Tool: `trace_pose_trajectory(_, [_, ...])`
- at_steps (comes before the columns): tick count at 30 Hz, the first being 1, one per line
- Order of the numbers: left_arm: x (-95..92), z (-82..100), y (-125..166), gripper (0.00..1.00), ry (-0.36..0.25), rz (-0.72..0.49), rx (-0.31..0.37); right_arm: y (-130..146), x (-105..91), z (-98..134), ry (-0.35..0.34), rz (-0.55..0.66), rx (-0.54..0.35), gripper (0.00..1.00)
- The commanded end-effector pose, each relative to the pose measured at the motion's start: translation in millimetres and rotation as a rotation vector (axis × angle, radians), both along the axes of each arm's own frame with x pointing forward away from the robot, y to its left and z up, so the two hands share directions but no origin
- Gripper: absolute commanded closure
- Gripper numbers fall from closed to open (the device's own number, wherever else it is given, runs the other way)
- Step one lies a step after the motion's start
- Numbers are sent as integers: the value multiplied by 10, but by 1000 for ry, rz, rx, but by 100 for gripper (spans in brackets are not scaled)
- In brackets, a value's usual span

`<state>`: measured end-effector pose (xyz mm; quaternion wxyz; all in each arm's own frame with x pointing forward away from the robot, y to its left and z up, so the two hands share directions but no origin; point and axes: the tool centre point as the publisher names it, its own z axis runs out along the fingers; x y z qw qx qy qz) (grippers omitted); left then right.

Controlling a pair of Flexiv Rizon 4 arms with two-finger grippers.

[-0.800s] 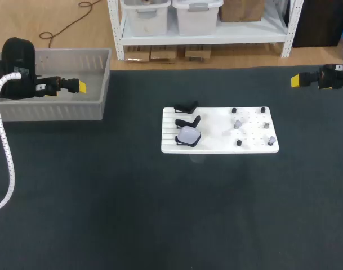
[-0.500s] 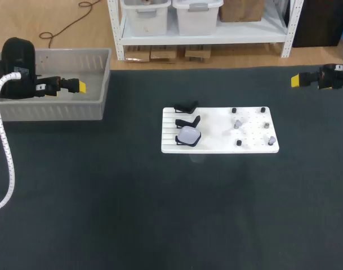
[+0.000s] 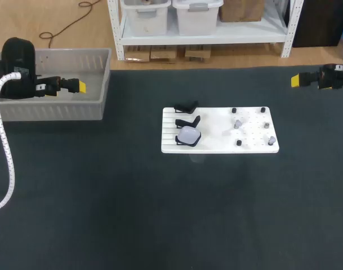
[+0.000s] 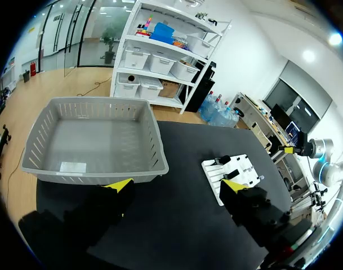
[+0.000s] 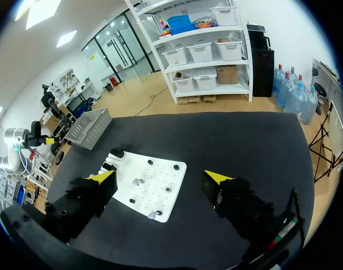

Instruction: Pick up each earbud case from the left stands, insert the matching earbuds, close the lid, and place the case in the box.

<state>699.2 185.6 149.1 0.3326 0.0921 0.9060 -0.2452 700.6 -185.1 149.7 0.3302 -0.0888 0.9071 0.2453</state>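
Earbud case [image 3: 188, 135] on left of white board [image 3: 216, 144]

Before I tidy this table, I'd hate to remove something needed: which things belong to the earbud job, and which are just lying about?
Job:
earbud case on its stand
two empty black stands
white board
grey earbuds on it
grey box

Just there:
dark table mat
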Motion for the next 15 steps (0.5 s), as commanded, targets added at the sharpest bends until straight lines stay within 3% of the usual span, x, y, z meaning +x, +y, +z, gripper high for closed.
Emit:
trace_pose_trajectory(1, [-14, 54, -64, 0, -18, -56, -3, -4, 0, 0, 0, 1, 0, 0])
trace_pose_trajectory(9, [-49, 183, -223, 0, -121, -266, -47, -4, 0, 0, 0, 1, 0, 0])
trace_pose_trajectory(15, [-117, 226, -346, 0, -205, -450, -2, -4, 0, 0, 0, 1, 0, 0])
